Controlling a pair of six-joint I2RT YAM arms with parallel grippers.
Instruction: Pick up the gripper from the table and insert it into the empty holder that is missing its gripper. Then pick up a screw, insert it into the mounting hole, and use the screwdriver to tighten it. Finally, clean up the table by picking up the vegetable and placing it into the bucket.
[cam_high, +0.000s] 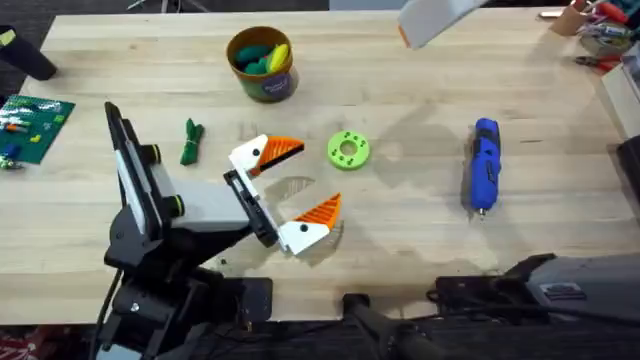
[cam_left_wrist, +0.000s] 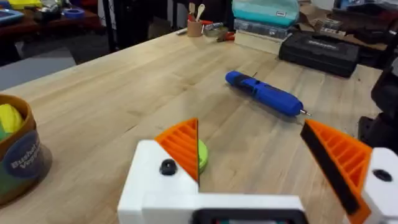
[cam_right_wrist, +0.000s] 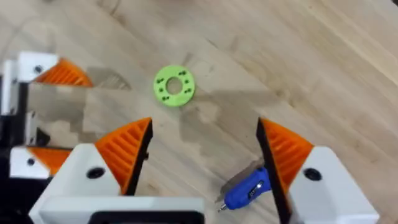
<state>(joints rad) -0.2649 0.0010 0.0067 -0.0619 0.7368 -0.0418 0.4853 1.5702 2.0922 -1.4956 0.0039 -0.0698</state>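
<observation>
vegetable beside left gripper

- We see a pale wooden tabletop with visible grain.
- Beyond its far edge we see a black case, a teal box and a cup of tools.
</observation>
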